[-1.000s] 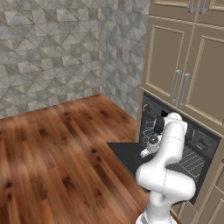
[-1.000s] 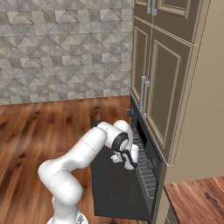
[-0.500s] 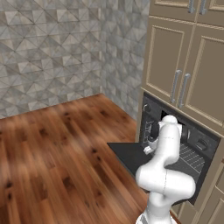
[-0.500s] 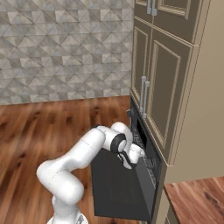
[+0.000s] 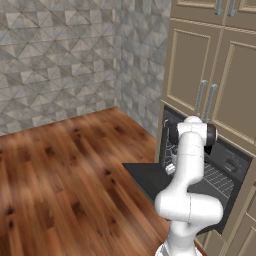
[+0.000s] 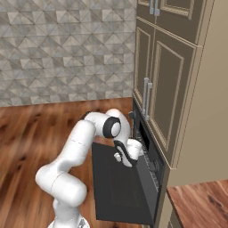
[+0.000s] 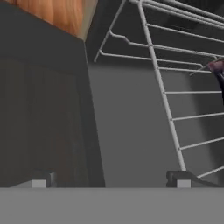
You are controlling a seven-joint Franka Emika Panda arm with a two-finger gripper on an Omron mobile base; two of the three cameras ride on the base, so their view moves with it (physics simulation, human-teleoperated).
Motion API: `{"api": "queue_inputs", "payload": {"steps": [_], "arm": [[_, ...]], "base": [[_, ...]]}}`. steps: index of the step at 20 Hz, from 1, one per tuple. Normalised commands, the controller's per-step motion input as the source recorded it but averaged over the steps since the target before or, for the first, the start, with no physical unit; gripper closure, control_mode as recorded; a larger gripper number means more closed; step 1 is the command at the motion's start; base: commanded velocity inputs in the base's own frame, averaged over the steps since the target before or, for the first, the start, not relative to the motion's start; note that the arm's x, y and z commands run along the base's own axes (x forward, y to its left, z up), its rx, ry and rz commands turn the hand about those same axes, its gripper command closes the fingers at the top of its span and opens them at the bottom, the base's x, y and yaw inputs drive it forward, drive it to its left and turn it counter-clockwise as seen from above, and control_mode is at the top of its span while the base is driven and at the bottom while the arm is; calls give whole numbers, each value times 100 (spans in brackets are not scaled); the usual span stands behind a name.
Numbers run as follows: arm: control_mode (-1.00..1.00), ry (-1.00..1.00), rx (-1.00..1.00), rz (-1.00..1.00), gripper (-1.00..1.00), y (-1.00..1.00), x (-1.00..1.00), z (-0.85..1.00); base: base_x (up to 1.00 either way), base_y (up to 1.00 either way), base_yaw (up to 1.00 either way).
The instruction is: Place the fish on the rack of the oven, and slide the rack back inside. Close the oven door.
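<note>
The oven (image 5: 227,162) stands in the beige cabinet wall with its door (image 6: 118,187) folded down flat. The silver wire rack (image 7: 175,83) lies inside the oven mouth, seen also as the rack (image 5: 217,177) behind my arm. My gripper (image 7: 111,180) hovers low over the door's inner edge, just at the rack's front rim, open with nothing between its fingers. In the right base view the gripper (image 6: 131,153) sits at the oven opening. A small pinkish and dark shape (image 7: 217,66) rests on the rack at the frame's edge; it may be the fish, too cut off to tell.
Beige cabinet doors with metal bar handles (image 5: 205,100) rise above the oven. Wood floor (image 5: 60,170) spreads to the left, backed by a grey tiled wall (image 5: 60,55). The open door juts out over the floor beside my base.
My arm has drawn upright, its elbow rising, and the hand has shifted slightly up at the oven mouth. The rack has slid further into the oven; the door has not moved.
</note>
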Motion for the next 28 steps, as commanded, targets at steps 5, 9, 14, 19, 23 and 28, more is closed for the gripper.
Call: {"api": "queue_inputs", "payload": {"steps": [5,9,14,19,23,28], "arm": [[-100,-10,-3,7,-100,89,-95,65],[-100,-17,-5,4,-100,100,-100,59],[-100,-26,-3,0,-100,100,-100,65],[-100,-21,0,0,-100,100,-100,81],[-100,-12,0,4,-100,99,-91,86],[-100,-1,0,10,-100,86,-65,100]], "base": [[0,0,0],[0,0,0],[0,0,0],[0,0,0],[0,0,0],[0,0,0]]}}
